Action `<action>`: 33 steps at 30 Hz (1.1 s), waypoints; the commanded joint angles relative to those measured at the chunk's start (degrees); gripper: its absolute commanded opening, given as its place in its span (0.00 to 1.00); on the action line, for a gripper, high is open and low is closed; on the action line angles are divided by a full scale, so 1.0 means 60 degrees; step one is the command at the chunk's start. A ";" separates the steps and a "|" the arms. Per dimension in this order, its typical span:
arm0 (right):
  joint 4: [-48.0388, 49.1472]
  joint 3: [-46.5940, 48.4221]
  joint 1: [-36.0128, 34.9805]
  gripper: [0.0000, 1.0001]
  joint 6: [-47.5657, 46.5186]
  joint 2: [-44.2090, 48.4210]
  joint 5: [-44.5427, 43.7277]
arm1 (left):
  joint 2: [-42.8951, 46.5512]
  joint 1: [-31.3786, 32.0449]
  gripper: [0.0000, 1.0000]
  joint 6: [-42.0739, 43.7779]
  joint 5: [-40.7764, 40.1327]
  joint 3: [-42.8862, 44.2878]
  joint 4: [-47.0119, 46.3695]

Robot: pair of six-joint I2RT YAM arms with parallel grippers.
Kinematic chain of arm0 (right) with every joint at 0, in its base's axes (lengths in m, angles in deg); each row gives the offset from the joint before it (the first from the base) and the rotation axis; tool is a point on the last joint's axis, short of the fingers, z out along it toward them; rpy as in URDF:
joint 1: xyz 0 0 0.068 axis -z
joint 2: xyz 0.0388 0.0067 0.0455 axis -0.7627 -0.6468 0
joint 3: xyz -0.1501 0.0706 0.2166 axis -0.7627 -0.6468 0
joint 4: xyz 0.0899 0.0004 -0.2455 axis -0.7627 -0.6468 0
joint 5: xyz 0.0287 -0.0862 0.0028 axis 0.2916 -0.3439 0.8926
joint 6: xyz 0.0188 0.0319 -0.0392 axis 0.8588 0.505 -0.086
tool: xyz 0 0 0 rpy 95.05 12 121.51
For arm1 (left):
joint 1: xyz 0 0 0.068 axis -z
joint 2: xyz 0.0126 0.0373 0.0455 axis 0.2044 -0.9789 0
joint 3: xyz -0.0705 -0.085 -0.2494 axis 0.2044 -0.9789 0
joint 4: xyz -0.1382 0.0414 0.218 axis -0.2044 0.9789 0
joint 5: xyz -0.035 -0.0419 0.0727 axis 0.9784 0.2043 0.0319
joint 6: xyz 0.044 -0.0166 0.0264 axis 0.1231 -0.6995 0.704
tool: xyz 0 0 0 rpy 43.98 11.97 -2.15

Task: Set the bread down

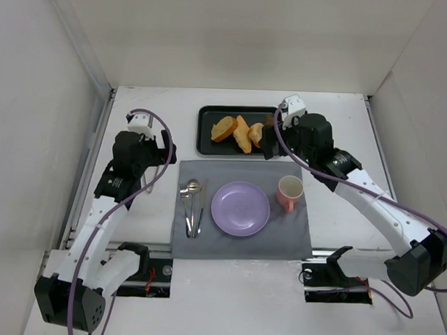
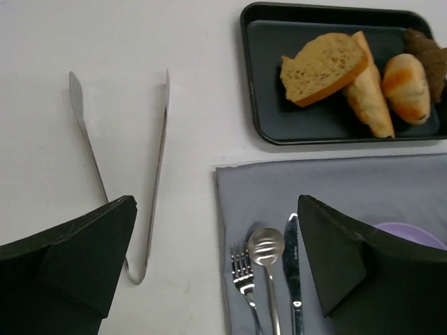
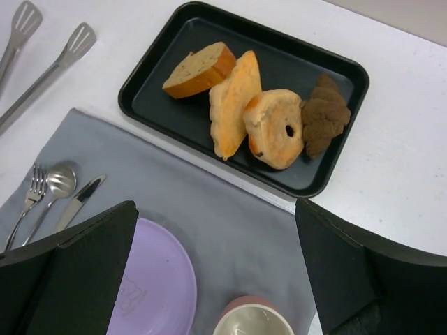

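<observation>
The bread (image 1: 223,128) is a toasted oval slice lying at the left end of the black tray (image 1: 204,143). It also shows in the left wrist view (image 2: 323,68) and the right wrist view (image 3: 199,70). The purple plate (image 1: 240,208) sits bare on the grey mat (image 1: 228,245). My left gripper (image 1: 151,165) is open and empty, hovering over the table left of the tray. My right gripper (image 1: 272,143) is open and empty, above the right part of the tray (image 3: 215,209).
On the tray, beside the bread, lie a long golden piece (image 3: 230,105), an orange-brown bun (image 3: 276,125) and a dark brown pastry (image 3: 323,112). A pink cup (image 1: 289,192) stands right of the plate. Fork, spoon and knife (image 1: 192,203) lie to its left. Metal tongs (image 2: 157,160) lie on the table.
</observation>
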 commanded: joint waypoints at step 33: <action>-0.0822 0.0452 -0.0309 1.00 -0.2732 0.0675 0.2229 | -0.5711 -0.1303 0.95 0.0402 -0.2011 0.1181 0.0322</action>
